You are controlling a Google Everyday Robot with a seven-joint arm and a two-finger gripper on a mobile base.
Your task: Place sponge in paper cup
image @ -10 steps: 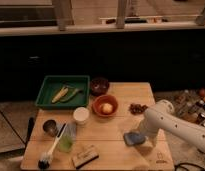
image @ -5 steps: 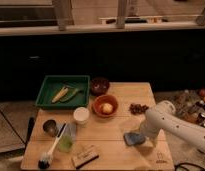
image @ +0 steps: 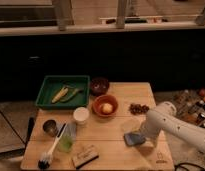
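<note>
Claw (image: 138, 134) spread wide, low over sponge (image: 130, 140) on table (image: 108, 147), contact unclear, paper cup (image: 81, 115) well apart

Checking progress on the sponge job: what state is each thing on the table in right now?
sponge: lying flat on the table, not in the cup.
paper cup: upright, no sponge in it.
gripper: open, low over the sponge.
orange bowl: upright, holding one yellowish round item.
green tray: holding yellowish pieces.
metal cup: upright.
</note>
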